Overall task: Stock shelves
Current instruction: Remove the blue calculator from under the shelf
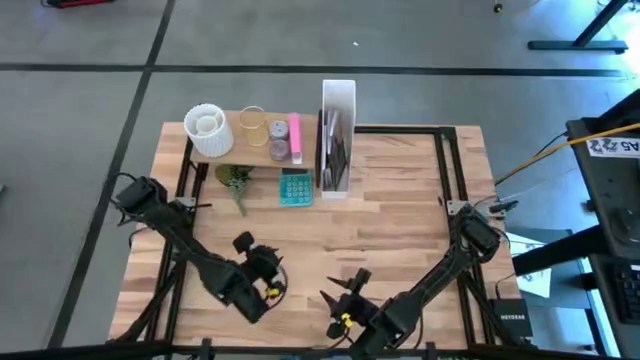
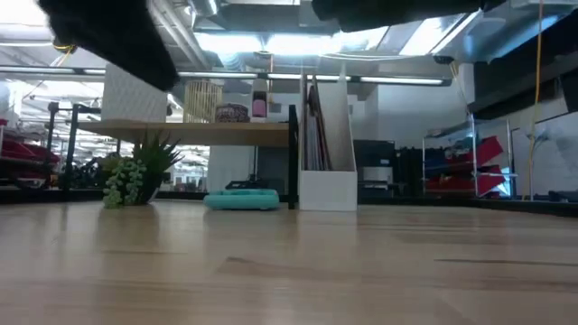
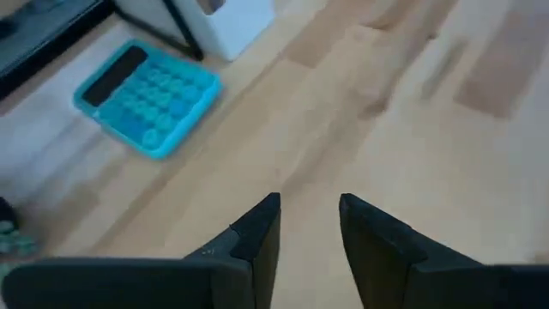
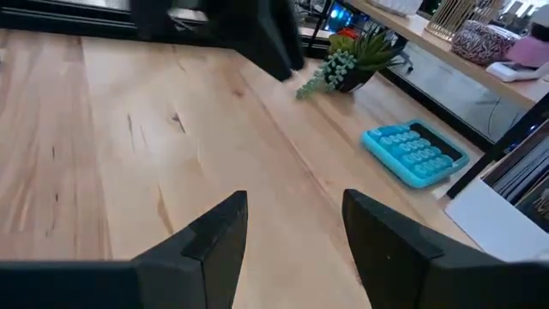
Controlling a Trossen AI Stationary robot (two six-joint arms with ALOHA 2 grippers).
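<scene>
The small wood shelf (image 1: 250, 150) with its black frame is seen at the far side of the desk (image 1: 400, 230), with the white file box (image 1: 338, 140) standing upright just beside it. A white ribbed pot (image 1: 208, 130), a wire cup (image 1: 252, 125) and a pink item (image 1: 294, 130) are already carried on the shelf. Still on the desk are a teal calculator (image 3: 146, 96) and a small artificial plant (image 4: 352, 62). The calculator is judged light, stiff and smooth, best taken across its long edges; the plant, light and soft, by its pot. The left hand (image 3: 309, 225) is held low over bare desk near the calculator, fingers apart and empty. The right hand (image 4: 292, 227) is likewise spread, holding nothing.
</scene>
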